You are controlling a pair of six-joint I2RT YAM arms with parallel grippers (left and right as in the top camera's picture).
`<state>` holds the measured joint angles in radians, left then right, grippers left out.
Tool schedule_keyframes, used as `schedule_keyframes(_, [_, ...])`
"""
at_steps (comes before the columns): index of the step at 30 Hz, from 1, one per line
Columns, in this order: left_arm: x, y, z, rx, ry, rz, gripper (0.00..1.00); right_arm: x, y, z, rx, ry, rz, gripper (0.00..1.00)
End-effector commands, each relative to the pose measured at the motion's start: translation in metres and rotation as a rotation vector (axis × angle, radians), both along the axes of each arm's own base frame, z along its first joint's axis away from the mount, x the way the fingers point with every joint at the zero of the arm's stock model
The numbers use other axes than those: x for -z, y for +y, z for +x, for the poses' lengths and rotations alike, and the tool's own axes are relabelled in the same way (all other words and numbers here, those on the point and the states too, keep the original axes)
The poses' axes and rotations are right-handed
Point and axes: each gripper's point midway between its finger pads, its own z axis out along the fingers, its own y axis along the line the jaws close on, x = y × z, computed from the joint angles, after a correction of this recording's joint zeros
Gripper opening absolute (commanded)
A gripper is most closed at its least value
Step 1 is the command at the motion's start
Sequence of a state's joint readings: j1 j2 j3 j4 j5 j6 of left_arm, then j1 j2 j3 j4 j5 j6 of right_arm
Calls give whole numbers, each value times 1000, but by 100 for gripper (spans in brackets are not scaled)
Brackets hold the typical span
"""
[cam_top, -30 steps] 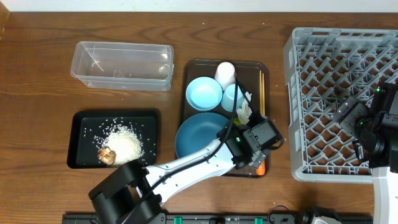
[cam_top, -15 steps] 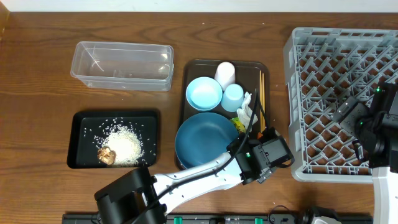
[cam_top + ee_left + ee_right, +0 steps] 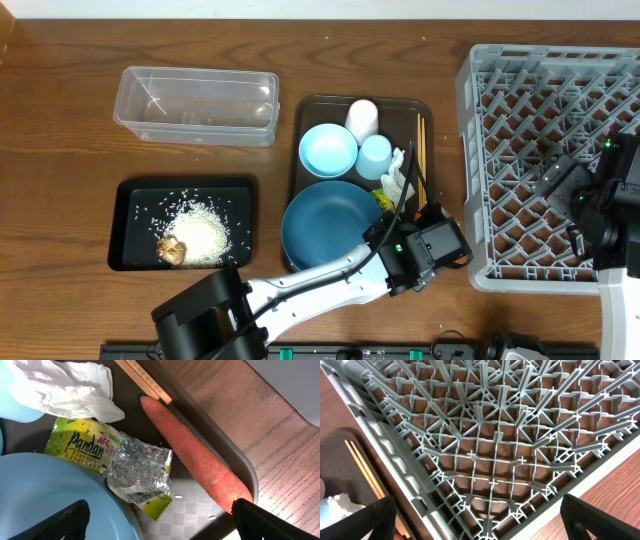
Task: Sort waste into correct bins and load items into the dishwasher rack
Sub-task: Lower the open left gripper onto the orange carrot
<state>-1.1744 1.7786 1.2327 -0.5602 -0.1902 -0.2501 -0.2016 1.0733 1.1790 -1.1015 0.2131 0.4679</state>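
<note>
My left gripper (image 3: 165, 527) hangs open over the front right corner of the brown serving tray (image 3: 243, 467). Between its spread fingers lie the orange carrot (image 3: 195, 457) and the yellow-green foil wrapper (image 3: 120, 460), neither held. The white tissue (image 3: 65, 390) and chopsticks (image 3: 145, 382) lie just beyond, with the dark-blue plate (image 3: 45, 500) on the left. From overhead, the left gripper (image 3: 420, 250) covers the carrot. Rice (image 3: 200, 228) and a brown lump (image 3: 172, 250) sit in the black tray (image 3: 135, 200). My right gripper (image 3: 480, 527) is open and empty above the grey rack (image 3: 495, 450).
A clear tub (image 3: 196, 105) stands behind the black tray. On the serving tray are a pale blue bowl (image 3: 328, 150), a white cup (image 3: 362, 118) and a light-blue cup (image 3: 375, 155). The rack (image 3: 550, 165) fills the right side, close to the tray's edge.
My left gripper has shifted toward the tray's front right corner and now covers the carrot from overhead. In the last half second it has hardly moved. The right arm has stayed still.
</note>
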Motion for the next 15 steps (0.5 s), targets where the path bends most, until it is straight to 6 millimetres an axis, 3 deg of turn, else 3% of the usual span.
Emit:
schedule_keyframes(1, [8, 1, -3, 7, 23, 16, 91, -7, -4, 1, 29, -24, 2, 99])
schedule_keyframes(9, [18, 7, -7, 11, 38, 33, 91, -7, -4, 1, 29, -24, 2, 99])
schedule_keyframes(12, [17, 5, -7, 11, 35, 24, 78, -7, -4, 1, 29, -24, 2, 99])
schedule_keyframes(15, [17, 3, -6, 11, 32, 18, 77, -7, -4, 1, 29, -24, 2, 99])
